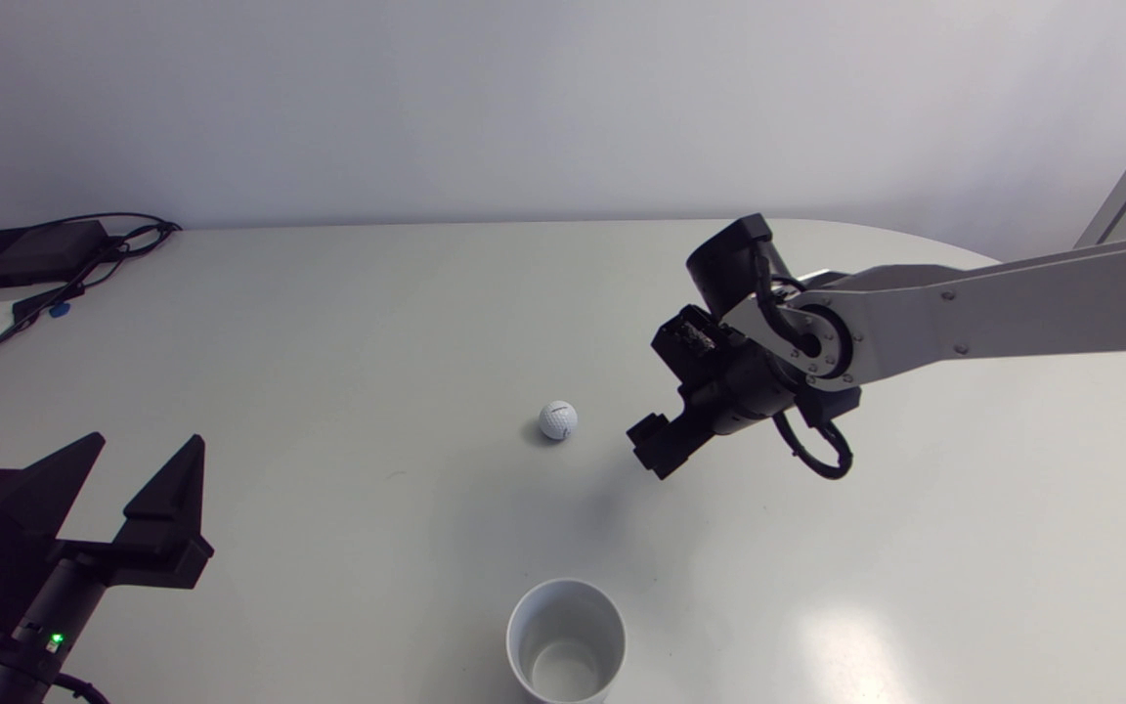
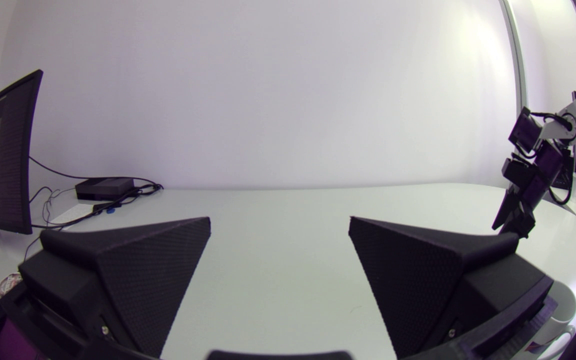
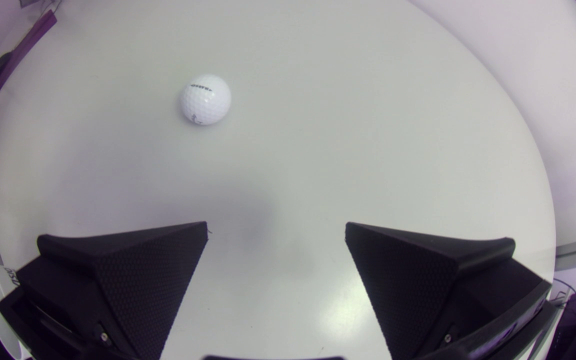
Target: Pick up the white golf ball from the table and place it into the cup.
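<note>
Right gripper [image 3: 275, 235] fingers apart, just right of golf ball [image 1: 558, 419]; cup [image 1: 566, 640] nearer; left gripper [image 1: 145, 445] spread too.

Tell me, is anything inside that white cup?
Nothing shows inside the cup: its white inner wall and bottom look bare. The golf ball lies on the table, apart from it. The cup's nearest edge is cut off by the view.

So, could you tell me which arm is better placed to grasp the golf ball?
Right, I'd say: the right end effector, open, hangs close to the golf ball, which lies ahead of it. The left end effector sits farther off.
</note>
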### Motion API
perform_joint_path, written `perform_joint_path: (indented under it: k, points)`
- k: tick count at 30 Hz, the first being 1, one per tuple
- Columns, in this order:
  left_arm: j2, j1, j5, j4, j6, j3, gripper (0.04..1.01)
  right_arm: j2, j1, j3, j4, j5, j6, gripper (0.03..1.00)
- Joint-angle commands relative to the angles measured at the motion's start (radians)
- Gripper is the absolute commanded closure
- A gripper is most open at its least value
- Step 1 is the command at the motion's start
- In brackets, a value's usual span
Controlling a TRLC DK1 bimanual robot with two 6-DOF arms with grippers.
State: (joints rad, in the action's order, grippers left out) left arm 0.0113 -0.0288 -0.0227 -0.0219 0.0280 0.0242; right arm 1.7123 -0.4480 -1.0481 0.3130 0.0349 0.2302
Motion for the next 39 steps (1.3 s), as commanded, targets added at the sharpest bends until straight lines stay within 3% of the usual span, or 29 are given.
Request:
perform_joint_path:
  k: [1,5,8,17,39]
  points:
    - [0.013,-0.01,0.003,-0.001,-0.023,-0.02,0.052,0.046,0.003,-0.062,0.023,0.053,0.035,0.069]
    - [0.018,-0.016,0.003,-0.001,-0.023,-0.02,0.052,0.09,0.026,-0.13,0.055,0.211,0.035,0.07]
    - [0.019,-0.017,0.003,-0.001,-0.023,-0.02,0.052,0.135,0.017,-0.182,0.08,0.234,0.037,0.07]
    - [0.021,-0.02,0.003,-0.003,-0.023,-0.02,0.052,0.297,-0.055,-0.34,0.107,0.226,0.049,0.07]
    - [0.022,-0.025,0.003,-0.003,-0.023,-0.02,0.052,0.481,-0.101,-0.506,0.129,0.151,0.07,0.07]
